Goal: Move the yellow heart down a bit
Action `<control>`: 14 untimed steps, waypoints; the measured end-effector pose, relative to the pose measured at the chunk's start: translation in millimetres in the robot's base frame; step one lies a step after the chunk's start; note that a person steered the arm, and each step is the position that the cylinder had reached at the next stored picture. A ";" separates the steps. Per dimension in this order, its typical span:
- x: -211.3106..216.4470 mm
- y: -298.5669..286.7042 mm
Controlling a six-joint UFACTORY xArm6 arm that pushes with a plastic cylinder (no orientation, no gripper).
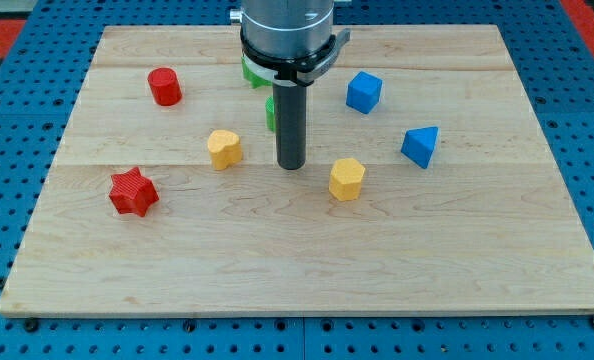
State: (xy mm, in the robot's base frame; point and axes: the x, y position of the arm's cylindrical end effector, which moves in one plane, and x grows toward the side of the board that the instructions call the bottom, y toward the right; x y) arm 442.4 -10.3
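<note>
The yellow heart (224, 148) is sitting on the counter (307, 270) left of centre, with the red cylinder (164, 86) toward the view's top left of it and the red star (133, 192) toward the view's bottom left. My tip (292, 166) is resting on the counter just to the view's right of the heart, near it but not touching, and at roughly the same height in the view or slightly lower. The end effector is a plain rod, so there are no jaws to be apart or together, and it is clamping nothing. The relation governing the coming move: the heart is lying to the tip's left, whereas a downward push is calling for contact on the heart's top edge, so in my judgement the tip is needing to travel up and over to the left before pushing. The yellow hexagon (346, 179) is lying just right of the tip, the blue cube (363, 91) and blue triangle (421, 146) farther right, and green blocks (250, 73) are partly hiding behind the arm, shape not determinable
</note>
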 end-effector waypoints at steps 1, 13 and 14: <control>-0.6 0.0; -65.9 39.1; -71.9 -26.8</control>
State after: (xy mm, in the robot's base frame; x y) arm 370.5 -37.1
